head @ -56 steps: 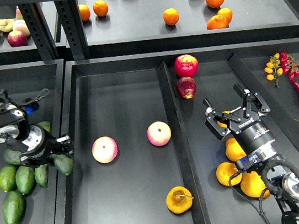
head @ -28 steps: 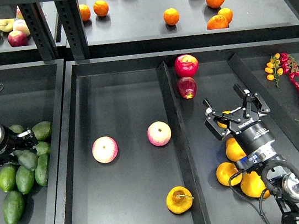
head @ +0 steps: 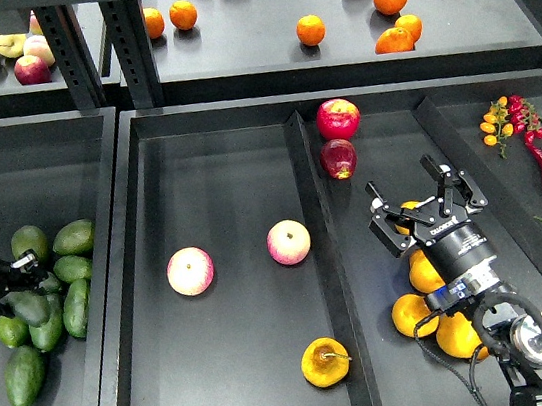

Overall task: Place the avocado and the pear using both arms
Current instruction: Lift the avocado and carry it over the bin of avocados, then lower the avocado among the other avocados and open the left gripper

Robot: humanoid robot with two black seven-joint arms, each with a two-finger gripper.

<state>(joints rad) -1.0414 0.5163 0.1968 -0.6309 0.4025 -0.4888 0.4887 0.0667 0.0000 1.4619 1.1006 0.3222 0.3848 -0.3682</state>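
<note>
At the left edge, the left gripper [head: 23, 288] has been drawn back over the avocado pile with an avocado held in it.

Its fingers are too dark and small to be told apart, but an avocado [head: 30, 308] is pinched between them; a second ago it was stretched toward the bin wall, nearer the centre tray [head: 151, 280]. The right gripper [head: 425, 205] is held spread above the orange-yellow fruit [head: 425, 271], unmoved. The pear [head: 325, 362] lies in the centre tray with two apples [head: 190, 271]; no avocado has been placed there yet, so that half of the task is judged undone.
</note>
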